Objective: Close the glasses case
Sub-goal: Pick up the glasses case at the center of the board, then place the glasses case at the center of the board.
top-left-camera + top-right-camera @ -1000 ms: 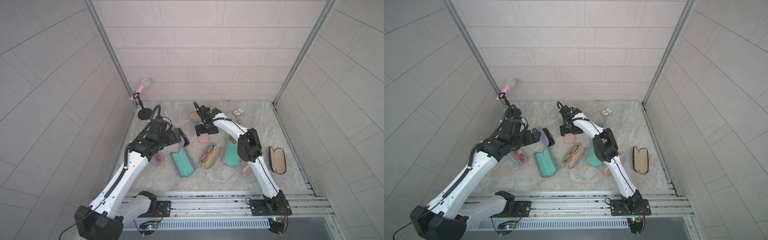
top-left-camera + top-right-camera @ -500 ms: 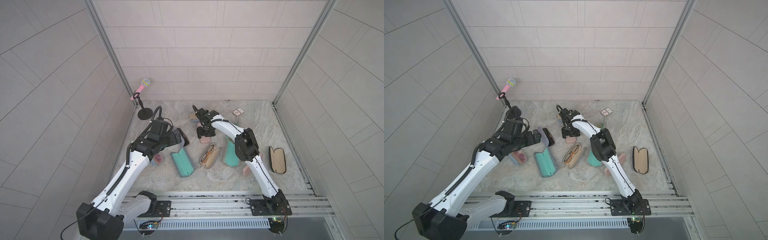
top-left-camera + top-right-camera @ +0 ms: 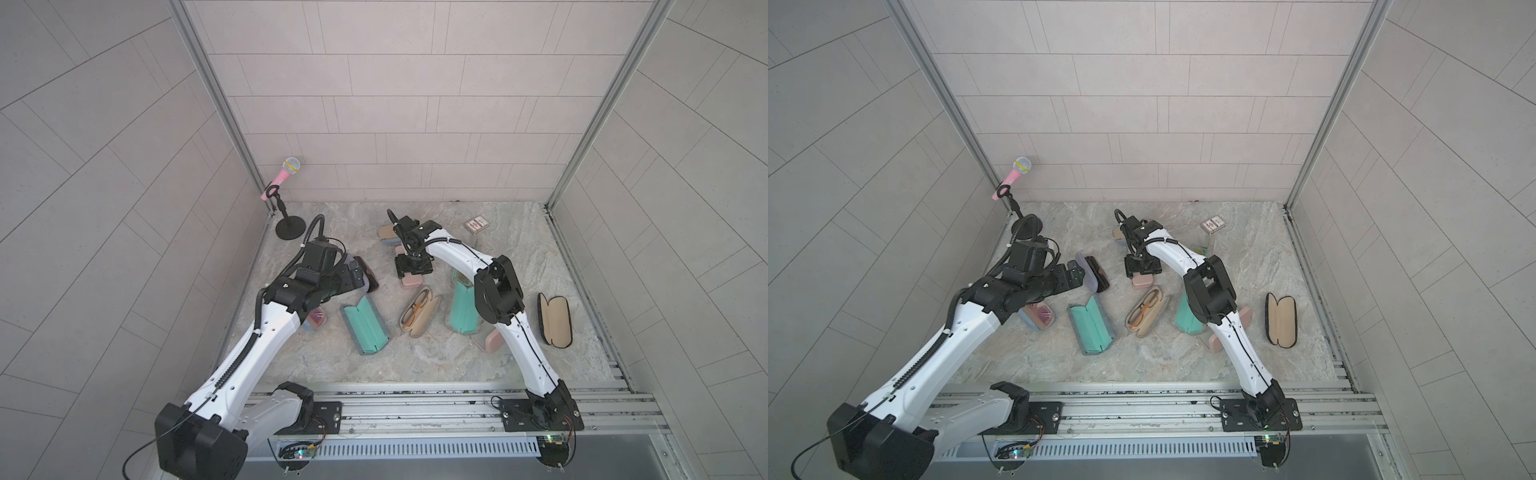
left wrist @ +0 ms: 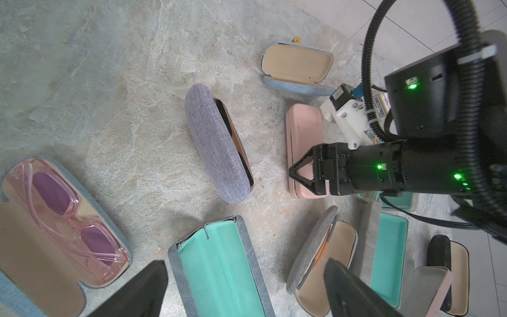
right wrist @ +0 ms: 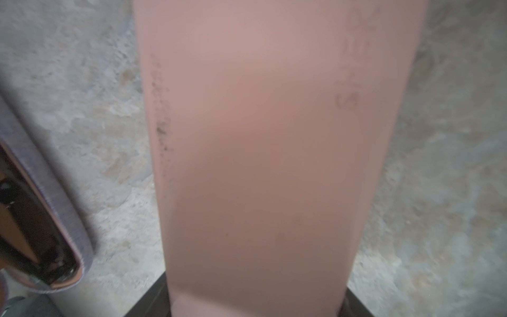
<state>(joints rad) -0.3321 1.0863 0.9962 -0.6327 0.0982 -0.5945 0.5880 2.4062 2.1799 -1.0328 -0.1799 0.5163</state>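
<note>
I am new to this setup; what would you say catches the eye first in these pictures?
Open glasses cases litter the marble-patterned table, most vividly a grey case with a bright teal lining near the middle. Behind it, the right gripper is clamped around a closed pink hard glasses case. A pink toy microphone on a black stand sits in the far left corner.

You have pale grey tiled walls (image 3: 395, 104) on three sides, joined by aluminium corner posts (image 3: 221, 104). Your work surface (image 3: 332, 365) is grey-beige marbled stone, evenly lit, with a metal rail (image 3: 415, 407) along its near edge
</note>
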